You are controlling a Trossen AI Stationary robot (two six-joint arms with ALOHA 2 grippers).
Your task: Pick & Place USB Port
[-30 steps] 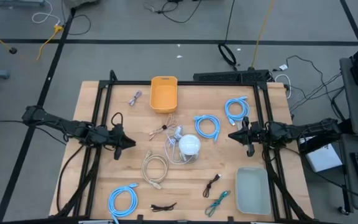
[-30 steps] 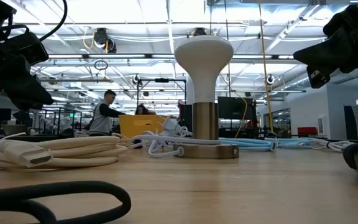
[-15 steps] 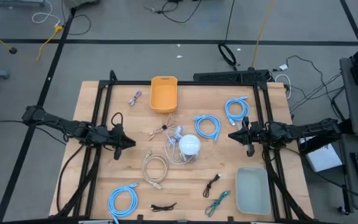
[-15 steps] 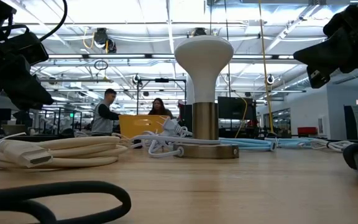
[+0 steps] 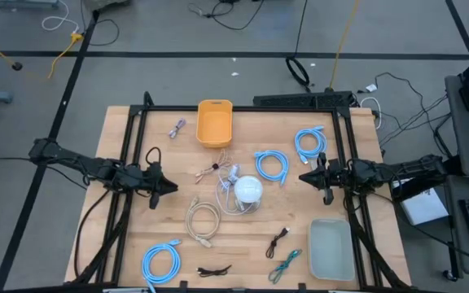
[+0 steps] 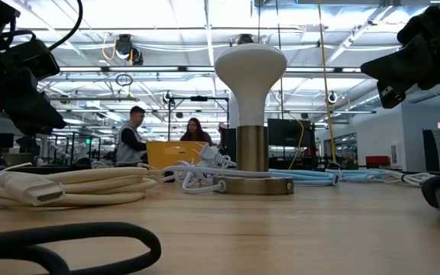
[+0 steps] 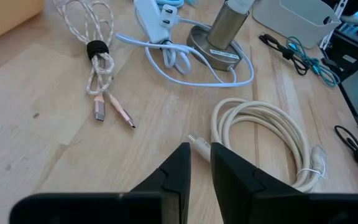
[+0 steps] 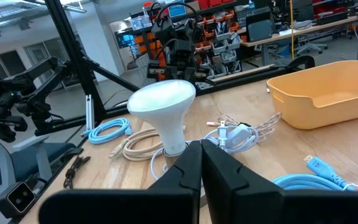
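Wooden tabletop [image 5: 129, 236] carries many cables, a white lamp [image 5: 247, 190] near the middle, an orange bin [image 5: 214, 122] at the far edge and a clear bin [image 5: 330, 248] at the near right corner. I judge that I am at the very start: nothing is picked.

My left gripper [image 5: 168, 187] hangs above the left side of the tabletop; its fingers stand a little apart, with a narrow gap, and hold nothing. My right gripper [image 5: 306, 177] hangs above the right side, fingers pressed together, also empty.

I think the USB thing is the white adapter [image 7: 156, 12] with its white plug, lying just beside the lamp base, toward the orange bin; I cannot be sure.

Next, I would spread one gripper wider, bring it over the adapter and lower it carefully, because white wires [image 7: 179, 62] lie tangled around it.
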